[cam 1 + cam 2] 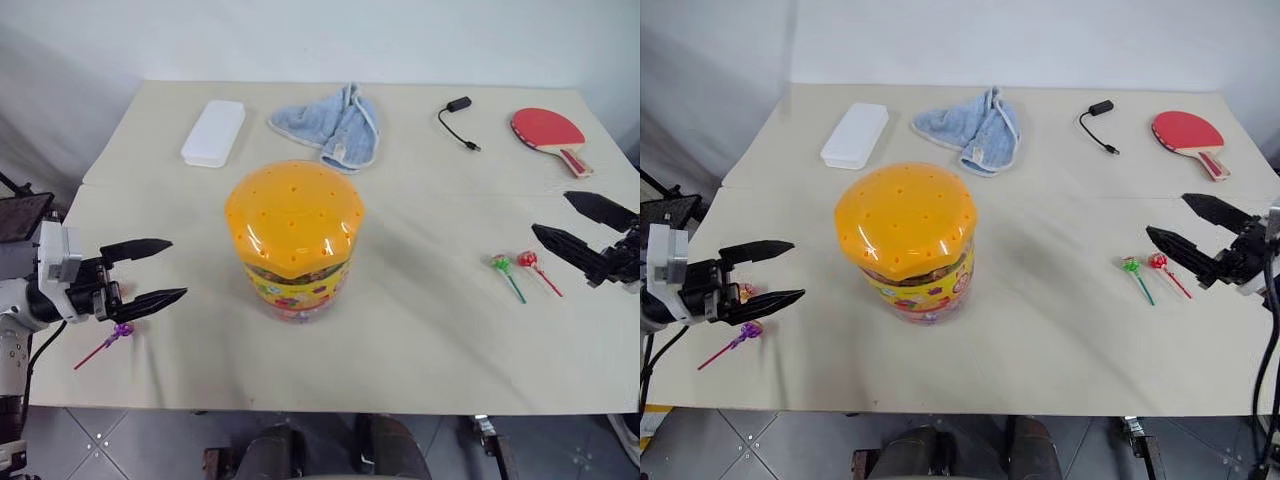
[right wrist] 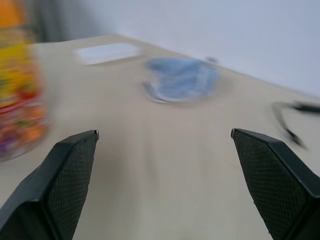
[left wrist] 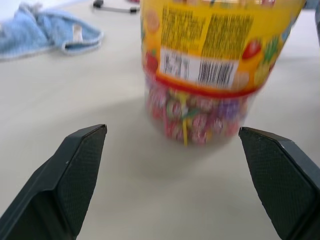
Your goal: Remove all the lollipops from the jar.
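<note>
Two black jaws on each arm, long, tapering to pointed tips, inner faces cross-hatched with a fine diamond texture. Left gripper [image 1: 150, 270] mounted on a black block behind a boxy white housing, then a rounded pale grey wrist with a black cable looping beneath. Right gripper [image 1: 1188, 233] on a black mount with a white edge, a black cable hanging down behind it

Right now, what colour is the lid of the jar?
Orange, dotted with small holes; the lid shows best in the left eye view.
</note>
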